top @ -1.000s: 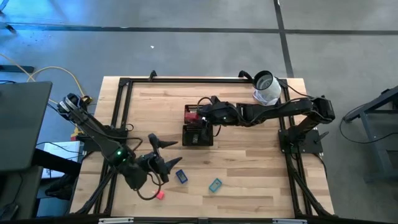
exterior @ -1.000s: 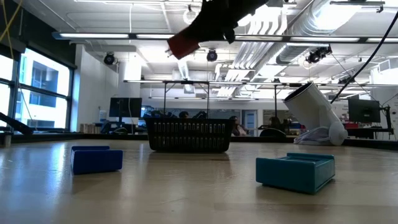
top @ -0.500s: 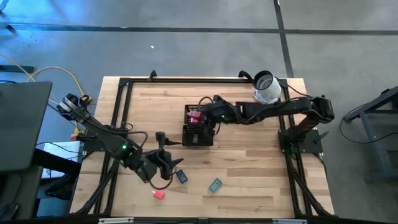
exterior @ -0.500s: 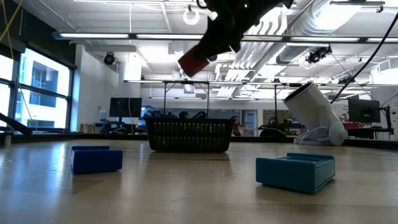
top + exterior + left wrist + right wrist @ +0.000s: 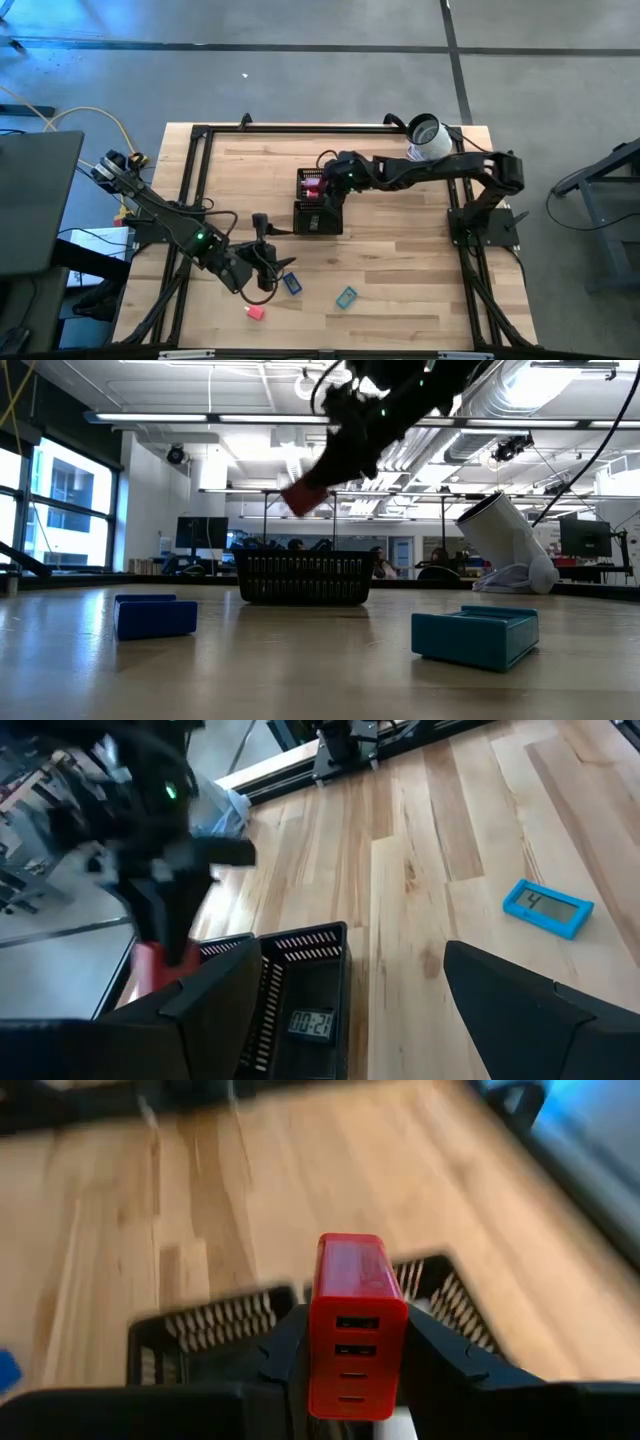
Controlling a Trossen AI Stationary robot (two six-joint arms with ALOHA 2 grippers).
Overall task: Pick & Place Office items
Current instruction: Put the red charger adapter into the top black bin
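One red block [image 5: 355, 1323] is riding clamped in the right gripper [image 5: 327, 185], which is sinking from higher up toward the tray [image 5: 318, 222], so a drop looks close. Left gripper [image 5: 268, 262], jaws wide and empty, is waiting beside the blue block [image 5: 292, 284].

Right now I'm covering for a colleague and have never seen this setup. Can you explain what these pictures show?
Two robot arms work at a wooden table. One camera looks down from above, one sits at table level, and one rides on each wrist. The right gripper holds a red block with ports over the black mesh tray. The left gripper is open, near a blue piece. A teal piece and a small red piece also lie on the table, and a white roll sits at the far edge.
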